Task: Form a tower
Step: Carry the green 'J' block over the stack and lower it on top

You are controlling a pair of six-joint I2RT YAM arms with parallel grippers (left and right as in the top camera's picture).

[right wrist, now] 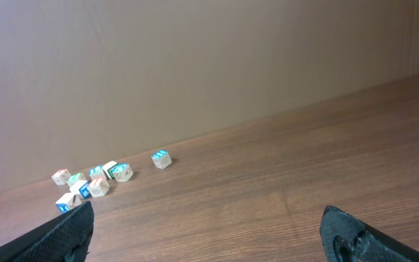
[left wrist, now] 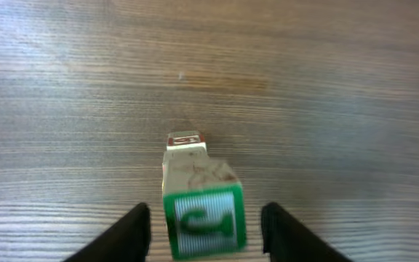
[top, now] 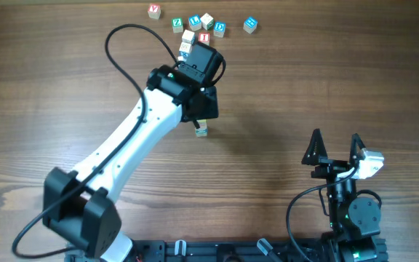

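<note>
Wood-grain table [top: 355, 80] runs under everything, and a plain brown wall [right wrist: 195, 58] stands behind its far edge. Near the middle of the table stands the tower [left wrist: 204, 222], a one-cube-wide stack set on end. Its long axis rises from the wood toward my left wrist camera. Its top cube faces up with a green-framed face and a green letter. Below that I see a pale side and, lowest, a sliver of red. From overhead the tower [top: 201, 131] shows as one small square beside the black head of my left arm [top: 158, 109]. My left fingers [left wrist: 133, 236] stand spread on either side of the green cube, and a strip of table shows between each finger and the cube. My right fingers [right wrist: 64, 233] are spread wide over bare wood toward the near right corner. Loose cubes [top: 206, 20] lie scattered along the far edge, well apart from the tower.
</note>
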